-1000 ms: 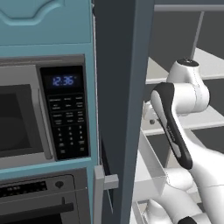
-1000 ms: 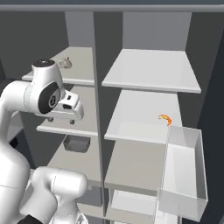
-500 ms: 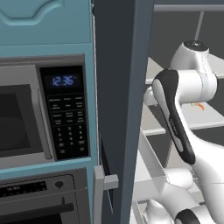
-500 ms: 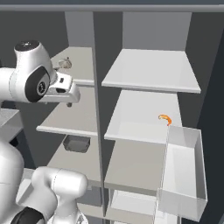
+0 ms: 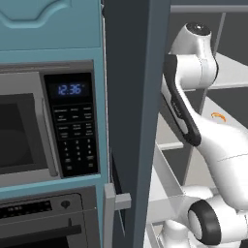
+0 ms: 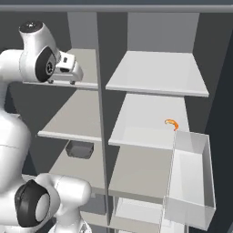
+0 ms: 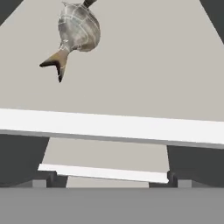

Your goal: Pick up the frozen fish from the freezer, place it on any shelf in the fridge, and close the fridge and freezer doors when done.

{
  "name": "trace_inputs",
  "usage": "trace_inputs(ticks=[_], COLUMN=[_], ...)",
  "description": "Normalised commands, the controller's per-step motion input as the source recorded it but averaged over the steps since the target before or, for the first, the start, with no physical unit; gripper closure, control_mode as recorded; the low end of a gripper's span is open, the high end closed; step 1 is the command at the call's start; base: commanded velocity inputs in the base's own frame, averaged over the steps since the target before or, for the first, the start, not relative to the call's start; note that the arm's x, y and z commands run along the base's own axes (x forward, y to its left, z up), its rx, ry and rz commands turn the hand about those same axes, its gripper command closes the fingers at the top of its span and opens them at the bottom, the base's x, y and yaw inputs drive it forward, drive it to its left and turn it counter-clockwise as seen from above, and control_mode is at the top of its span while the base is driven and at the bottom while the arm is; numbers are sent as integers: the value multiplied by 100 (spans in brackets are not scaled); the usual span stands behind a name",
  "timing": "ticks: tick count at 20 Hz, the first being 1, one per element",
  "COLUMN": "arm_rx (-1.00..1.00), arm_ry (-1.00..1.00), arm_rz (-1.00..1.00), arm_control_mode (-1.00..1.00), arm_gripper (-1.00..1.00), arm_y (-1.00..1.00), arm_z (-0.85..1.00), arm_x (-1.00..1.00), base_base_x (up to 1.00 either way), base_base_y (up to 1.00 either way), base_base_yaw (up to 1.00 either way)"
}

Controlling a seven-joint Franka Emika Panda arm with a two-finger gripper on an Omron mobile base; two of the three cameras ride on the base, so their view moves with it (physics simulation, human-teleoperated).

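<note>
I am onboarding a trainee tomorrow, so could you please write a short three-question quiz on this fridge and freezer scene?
1. True or false: the frozen fish lies on a pale board in the freezer.
2. Where is the small orange curved thing? A) top fridge shelf B) second fridge board down C) clear bin
3. Fill in: the microwave clock reads ____.

Key: 1 true; 2 B; 3 12:36.

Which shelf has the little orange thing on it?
The second shelf from the top in the wide right half. The orange thing sits near its right edge, just behind the clear bin. The top shelf above it looks bare.
</note>
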Motion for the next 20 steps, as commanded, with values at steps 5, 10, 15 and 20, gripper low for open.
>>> trace_inputs(ticks=[5,10,15,20], arm_rx=[5,3,0,0], arm_ry=[-21,-16,1,7], arm_rz=[0,0,-3,-3], arm_control_mode=[-100,-100,-100,-100], arm_gripper=[-100,-100,-100,-100], arm_y=[36,26,8,17], arm_z=[0,0,0,-1], arm_x=[100,100,96,96], base_base_x=[0,0,0,0], base_base_y=[0,0,0,0], base_base_yaw=[0,0,0,0])
